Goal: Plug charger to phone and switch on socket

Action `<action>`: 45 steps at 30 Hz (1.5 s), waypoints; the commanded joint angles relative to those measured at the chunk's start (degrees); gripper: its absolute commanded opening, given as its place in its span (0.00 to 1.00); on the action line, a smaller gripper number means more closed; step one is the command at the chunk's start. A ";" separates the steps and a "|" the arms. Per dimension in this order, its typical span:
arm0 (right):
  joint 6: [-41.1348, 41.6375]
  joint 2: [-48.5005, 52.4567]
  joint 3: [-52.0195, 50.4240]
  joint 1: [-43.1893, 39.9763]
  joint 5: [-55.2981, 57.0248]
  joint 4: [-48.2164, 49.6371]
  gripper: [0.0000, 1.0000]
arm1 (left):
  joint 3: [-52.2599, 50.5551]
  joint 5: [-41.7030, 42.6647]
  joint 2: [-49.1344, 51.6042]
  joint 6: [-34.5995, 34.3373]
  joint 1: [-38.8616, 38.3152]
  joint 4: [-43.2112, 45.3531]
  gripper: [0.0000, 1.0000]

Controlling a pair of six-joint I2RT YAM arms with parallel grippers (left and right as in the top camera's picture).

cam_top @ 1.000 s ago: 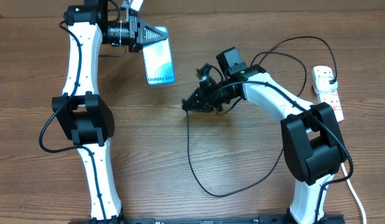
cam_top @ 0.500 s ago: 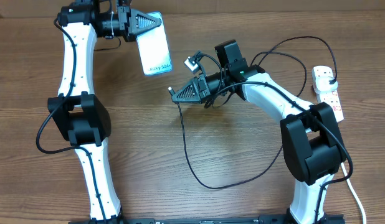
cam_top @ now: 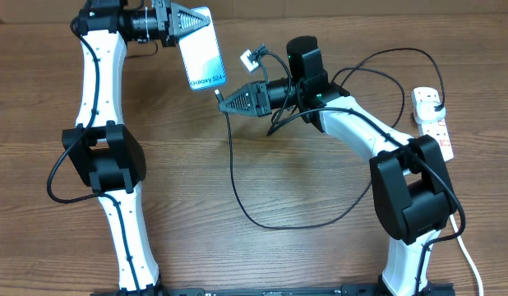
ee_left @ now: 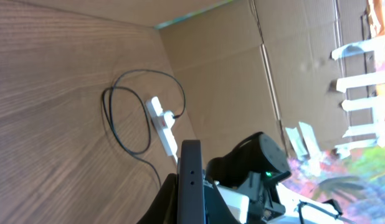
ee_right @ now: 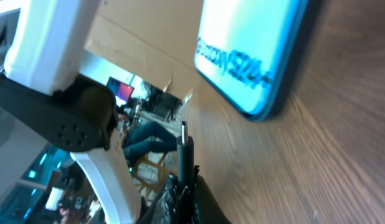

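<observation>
My left gripper (cam_top: pixel 188 18) is shut on the phone (cam_top: pixel 202 51) and holds it above the table at the back left, its glowing blue-teal screen up and the dark blue text end toward me. In the left wrist view the phone shows edge-on (ee_left: pixel 190 180). My right gripper (cam_top: pixel 223 102) is shut on the charger (cam_top: pixel 233 177) near its connector tip (ee_right: pixel 184 132), which points at the phone's text end (ee_right: pixel 242 56), a short gap away. The black cable loops over the table to the socket (cam_top: pixel 432 123) at the far right, where its plug sits.
The socket also shows in the left wrist view (ee_left: pixel 162 123) with cable loops beside it. A cardboard wall (ee_left: pixel 242 68) stands along the table's back edge. The socket's thick white cord (cam_top: pixel 469 255) runs down the right side.
My left gripper has lifted the phone up and back. My right gripper has carried the charger tip left and back, from the table's middle to just below the phone's text end.
</observation>
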 commanded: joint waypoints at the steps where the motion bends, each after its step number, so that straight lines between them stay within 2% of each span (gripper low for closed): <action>1: 4.63 0.37 1.33 -0.55 1.64 2.97 0.04 | 1.49 1.20 -0.09 -9.03 0.22 5.07 0.04; 8: 7.15 0.37 1.33 -2.89 1.64 5.64 0.04 | 1.49 -3.87 -0.09 -25.64 0.20 18.78 0.04; 13: 18.86 0.39 1.33 -5.88 2.10 15.23 0.04 | 1.49 -6.45 -0.09 -32.98 -0.07 22.99 0.04; 18: 33.92 0.37 1.33 -7.50 3.72 28.57 0.04 | 1.49 -6.51 -0.09 -40.48 -0.68 33.03 0.04; 21: 37.97 0.37 1.33 -7.58 3.93 31.08 0.04 | 1.49 -6.58 -0.09 -47.87 -1.51 39.89 0.04; 26: 39.21 0.37 1.31 -7.13 2.49 31.08 0.04 | 1.49 -6.88 -0.09 -55.10 -3.72 50.71 0.04; 31: 38.69 0.39 1.31 -6.60 1.09 31.08 0.04 | 1.49 -7.13 -0.09 -58.51 -5.16 55.06 0.04; 40: 38.07 0.39 1.31 -6.60 0.46 31.10 0.04 | 1.49 -5.73 -0.09 -58.45 -5.38 55.32 0.04; 45: 36.59 0.39 1.31 -6.60 0.26 31.08 0.04 | 1.49 -5.60 -0.09 -55.39 -5.25 55.30 0.04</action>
